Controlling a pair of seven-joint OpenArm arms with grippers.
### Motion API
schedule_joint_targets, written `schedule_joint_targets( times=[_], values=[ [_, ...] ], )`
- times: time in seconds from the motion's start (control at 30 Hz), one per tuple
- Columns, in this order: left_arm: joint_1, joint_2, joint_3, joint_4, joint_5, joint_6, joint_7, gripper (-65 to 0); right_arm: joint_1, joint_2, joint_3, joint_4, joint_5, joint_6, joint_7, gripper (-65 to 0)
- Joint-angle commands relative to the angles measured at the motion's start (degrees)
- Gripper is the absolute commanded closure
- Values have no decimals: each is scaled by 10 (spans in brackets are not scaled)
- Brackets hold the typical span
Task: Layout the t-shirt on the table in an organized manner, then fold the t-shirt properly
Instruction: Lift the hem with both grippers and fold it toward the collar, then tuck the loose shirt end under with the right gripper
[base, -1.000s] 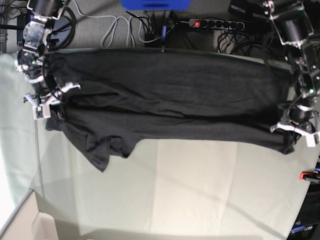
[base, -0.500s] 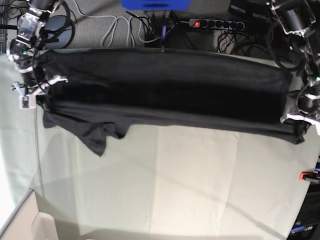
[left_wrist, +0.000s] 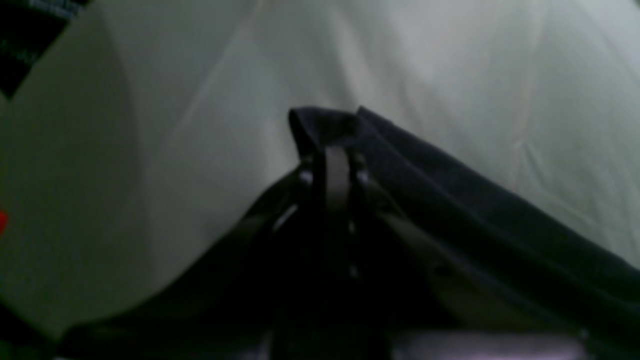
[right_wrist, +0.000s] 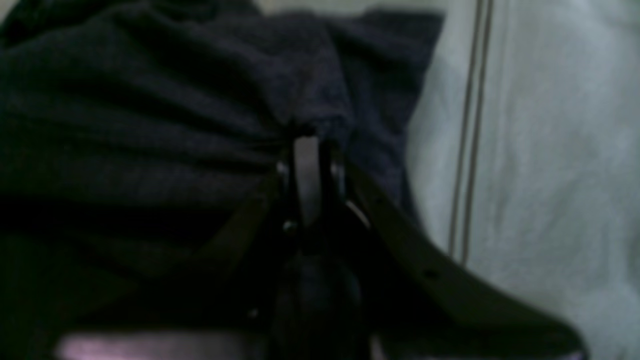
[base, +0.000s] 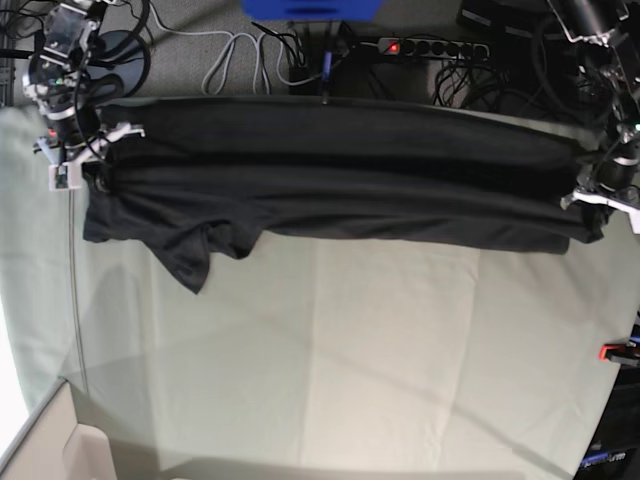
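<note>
While the near half of the wide table (base: 330, 390), covered in pale grey-green creased cloth, lies bare, the large dark charcoal-black knit t-shirt (base: 340, 180) is stretched in a long band across the far half, close to the back edge. It is doubled over along its length, and at the base view's left one loose flap, probably a sleeve, hangs out toward the near side.

The right gripper (right_wrist: 312, 137) is clamped tight on a bunched fold of the dark knit at that same end, with ridges of cloth fanning away from the pinch. At the opposite end the left gripper (left_wrist: 336, 150) is pinched on a corner of the shirt, lifted a little above the pale cloth.

By my reading the laying-out is only partly done: the shirt is pulled taut between both arms but not yet spread flat in a single layer, and the stray flap is untidy. Smoothing it and all the proper folds are left. The rainbow logo is not visible.

Beyond the far edge lie cables and a power strip (base: 430, 47) on the floor.
</note>
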Motion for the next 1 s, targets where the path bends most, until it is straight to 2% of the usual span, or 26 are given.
schedule_joint_targets(
  times=[0.0,0.17,0.47,0.53,0.6,0.7,0.8,0.87,0.97],
  values=[
    [-4,-15,-4,11,-5,0,-20,-1,0,8,5,9,9,8,12,0],
    [12,-12,-1,7,-1,0,-20,-3,-20,7,0,9,9,8,15,0],
    [10,-16,0,-87,-1,0,-20,-6,-33,7,-2,8,6,8,11,0],
    [10,-16,0,-93,-1,0,-20,-15,-39,8,-13,8,6,8,11,-37],
    [10,-16,0,-94,-1,0,-20,-65,-47,11,-22,10,6,8,11,-106],
    [10,-13,0,-90,-2,0,-20,-191,-56,13,-24,15,8,8,16,-212],
    [12,-13,0,-88,-5,0,-20,-282,-60,8,-3,48,9,8,13,-278],
    [12,-12,-1,-87,-6,0,-20,-308,-61,-1,19,72,14,8,12,-294],
    [12,-12,-4,-87,-6,0,-20,-308,-58,-11,53,105,50,8,11,-295]
  ],
)
